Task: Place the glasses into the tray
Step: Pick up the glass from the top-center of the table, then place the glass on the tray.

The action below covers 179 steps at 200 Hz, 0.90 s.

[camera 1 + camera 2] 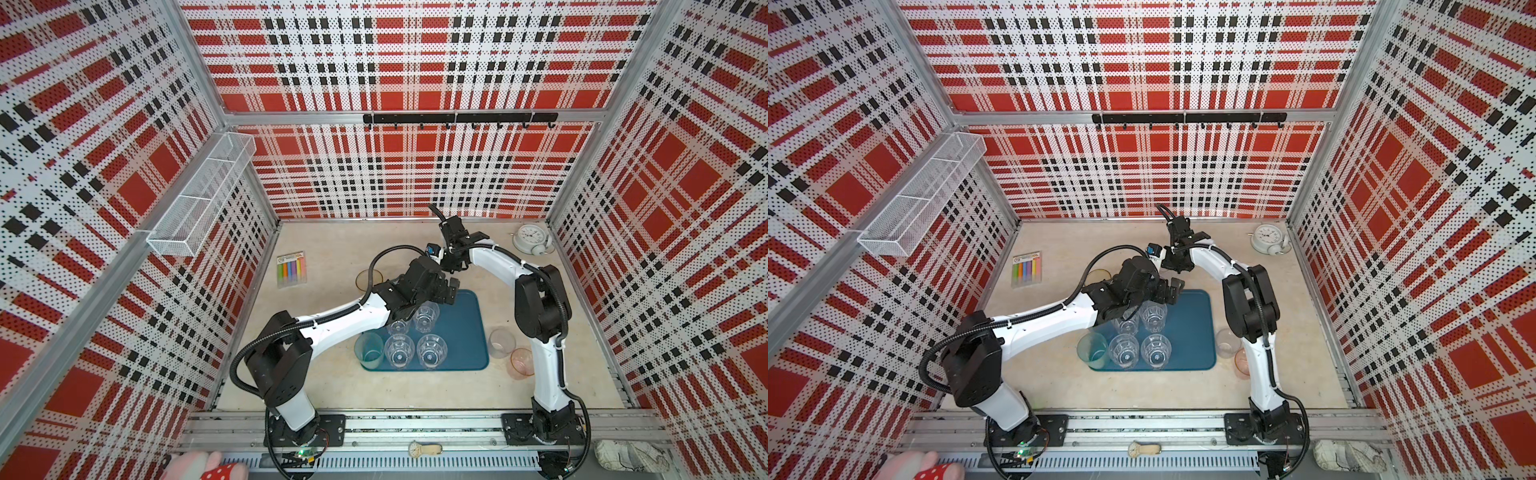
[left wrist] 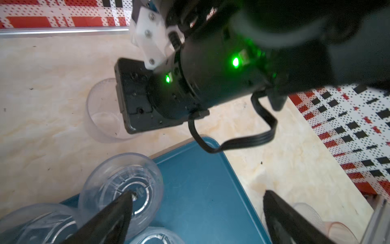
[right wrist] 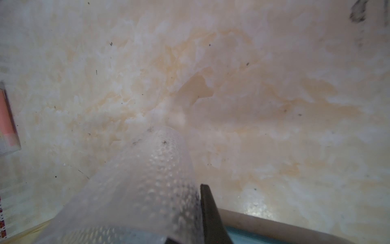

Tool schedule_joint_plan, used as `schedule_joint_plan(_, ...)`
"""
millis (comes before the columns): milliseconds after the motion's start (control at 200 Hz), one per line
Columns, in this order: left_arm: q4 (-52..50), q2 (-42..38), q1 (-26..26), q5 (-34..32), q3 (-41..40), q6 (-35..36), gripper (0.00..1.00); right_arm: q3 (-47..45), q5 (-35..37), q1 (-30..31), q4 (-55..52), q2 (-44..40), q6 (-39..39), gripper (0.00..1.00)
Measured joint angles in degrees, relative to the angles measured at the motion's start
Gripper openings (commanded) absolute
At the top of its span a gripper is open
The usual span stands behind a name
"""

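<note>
Glasses [image 1: 399, 351] are found in three places. Five are stood on the near-left part of the tray [image 1: 465, 328]. An amber glass [image 1: 367, 279], a frosted glass [image 1: 501, 343] and a pink glass [image 1: 522, 362] are stood on the table [image 1: 332, 395] around it. A dimpled glass [image 3: 147, 190] is clamped by its wall in the closed right gripper [image 1: 452, 268].

That glass is held upright, as far as can be judged, just beyond the tray's far edge. The bare far part of the tray therefore lies toward the robot's base from it, and only a short carry over the rim is judged to be needed. The left gripper [image 2: 198, 193] is spread wide and empty over the tray, close beside the right one, so a brush between wrists is to be guarded against.

In both top views the dimpled glass is hidden by the wrists. In the left wrist view it is shown off the tray. In the right wrist view one finger [image 3: 209, 211] is seen against its wall, the other being hidden.
</note>
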Motion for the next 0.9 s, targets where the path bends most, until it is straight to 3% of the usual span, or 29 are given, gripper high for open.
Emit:
schedule_joint_plan(245, -0.4, 0.3, 0.5, 5.7, 0.9, 2.4, 0.98, -8.8, 0.9, -4.8, -1.6, -13.8, -3.8, 0.05)
schedule_joint_plan(421, 1.7, -1.2, 4.4, 12.9, 0.5, -0.2, 0.98, -14.9, 4.4, -6.9, -6.6, -21.7, -7.3, 0.05)
schedule_joint_plan(596, 2.2, -4.3, 7.5, 11.7, 1.1, -1.8, 0.98, -20.6, 6.6, -6.8, -13.4, -27.8, -10.0, 0.04)
schedule_joint_plan(897, 1.0, -2.9, 4.7, 8.5, 1.8, -2.0, 0.98, -24.8, 9.4, -3.2, -19.6, -31.2, -11.1, 0.04)
